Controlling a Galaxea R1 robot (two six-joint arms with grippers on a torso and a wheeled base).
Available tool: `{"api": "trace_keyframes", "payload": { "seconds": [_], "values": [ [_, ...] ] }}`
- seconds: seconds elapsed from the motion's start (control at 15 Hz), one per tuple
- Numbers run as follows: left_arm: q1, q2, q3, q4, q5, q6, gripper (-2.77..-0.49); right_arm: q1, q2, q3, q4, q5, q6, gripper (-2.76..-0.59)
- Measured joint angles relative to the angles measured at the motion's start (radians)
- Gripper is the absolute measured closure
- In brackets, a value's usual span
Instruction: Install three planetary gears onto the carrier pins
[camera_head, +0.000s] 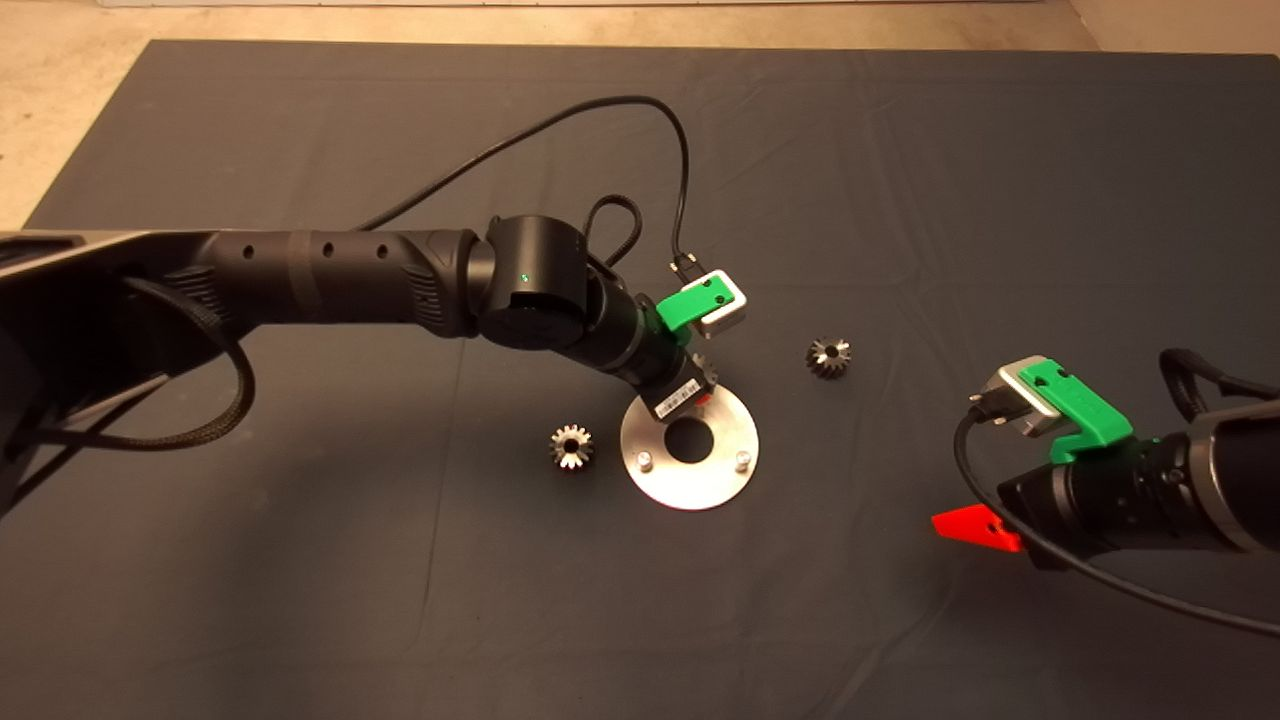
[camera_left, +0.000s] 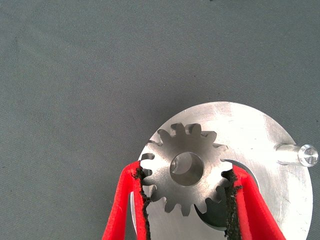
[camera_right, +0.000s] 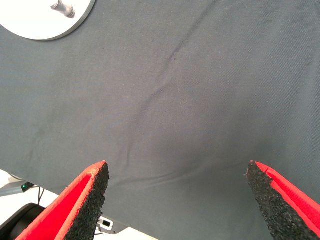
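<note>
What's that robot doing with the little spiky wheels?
The left gripper is pinching one gear and holding it over the shiny round disc, which has pins sticking up. Two other gears lie on the dark mat beside the disc. The right gripper waits open at the mat's lower right.

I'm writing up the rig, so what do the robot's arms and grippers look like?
Both arms are black and tubular, with black cables looping off them. The left gripper and right gripper have red fingers lined with rough black pads, and green brackets carrying silver camera blocks.
</note>
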Motion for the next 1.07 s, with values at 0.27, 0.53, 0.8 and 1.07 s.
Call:
{"api": "trace_keyframes", "payload": {
  "seconds": [0.27, 0.53, 0.8, 1.07],
  "values": [
    [0.000, 0.000, -0.002, 0.000, 0.000, 0.001, -0.59, 0.000, 0.000, 0.000, 0.000, 0.000, 0.000, -2.05],
    [0.000, 0.000, -0.004, 0.000, -0.001, 0.002, -0.59, 0.000, 0.000, 0.000, 0.000, 0.000, 0.000, -2.05],
    [0.000, -0.004, -0.004, 0.000, -0.005, 0.010, -0.59, 0.000, 0.000, 0.000, 0.000, 0.003, 0.000, -2.05],
    [0.000, -0.013, -0.008, 0.003, 0.000, 0.016, -0.59, 0.000, 0.000, 0.000, 0.000, 0.004, 0.000, -2.05]
  ]
}}
